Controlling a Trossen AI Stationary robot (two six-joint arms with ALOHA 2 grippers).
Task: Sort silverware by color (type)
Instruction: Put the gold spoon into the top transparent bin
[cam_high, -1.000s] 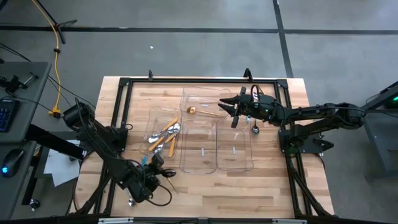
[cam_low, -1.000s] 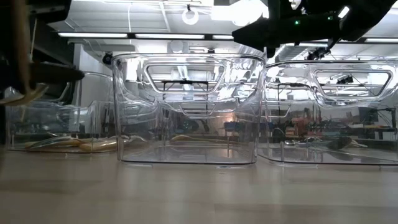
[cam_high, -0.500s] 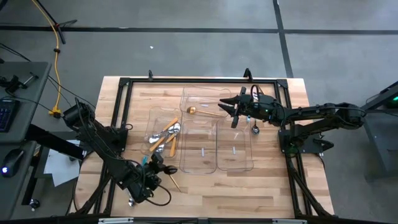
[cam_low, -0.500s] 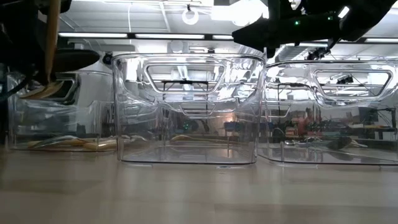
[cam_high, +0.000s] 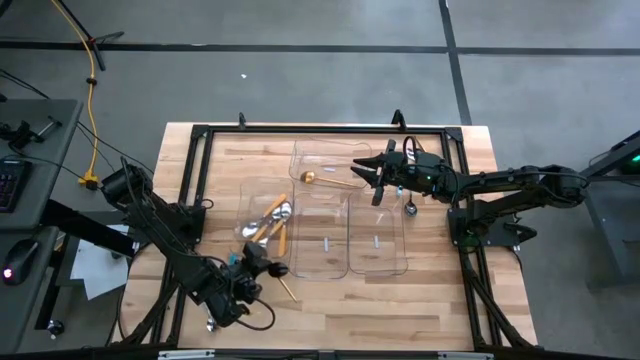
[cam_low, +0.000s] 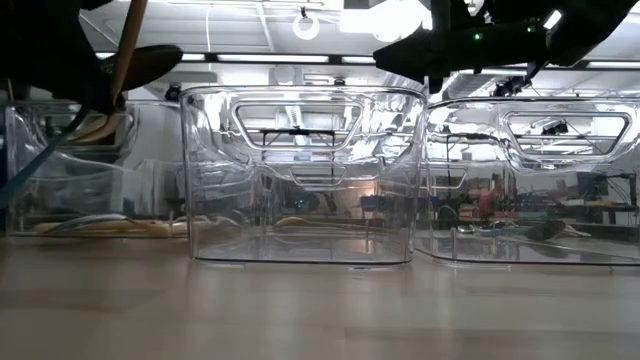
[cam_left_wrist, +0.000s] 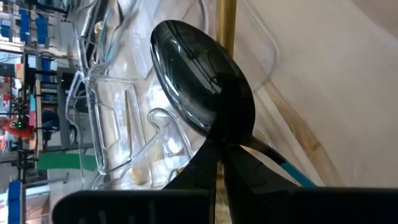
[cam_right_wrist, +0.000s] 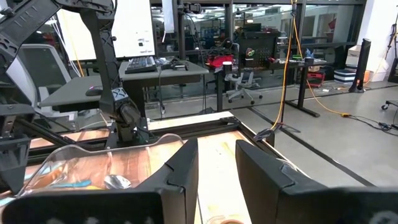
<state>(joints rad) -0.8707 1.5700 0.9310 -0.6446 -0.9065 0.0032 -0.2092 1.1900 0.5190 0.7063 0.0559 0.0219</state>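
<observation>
- Silverware sits mostly in the clear tray (cam_high: 262, 215) on the left side of my counter (cam_high: 330, 310): I see a heap of spoons (cam_high: 268, 218) there, some with orange handles, some silver bowls showing.
- One gold spoon (cam_high: 325, 179) lies alone in the far clear tray (cam_high: 330, 155), its round bowl toward the left arm's side.
- My left claw (cam_high: 262, 268) is low at the near-left of the counter, just beside the near end of the spoon tray; its fingers (cam_left_wrist: 217, 168) are pinched together on a dark spoon (cam_left_wrist: 202, 84).
- In the left wrist view the dark spoon's bowl stands out beyond the fingertips, and a teal handle (cam_left_wrist: 297, 176) runs off to one side behind them.
- A gold handle (cam_high: 284, 289) slants out from that claw over the bare wood in the high view; in the low view it rises steeply at the far left. Whether it is gripped too I cannot tell.
- My right claw (cam_high: 375, 178) hovers over the far tray's right end, its fingers (cam_right_wrist: 180, 171) parted with nothing between them.
- Two more clear trays (cam_high: 348, 235) stand side by side in the middle; each shows only a small pale mark on its floor.
- A small silver spoon (cam_high: 410, 208) lies on the wood just right of those trays.
</observation>
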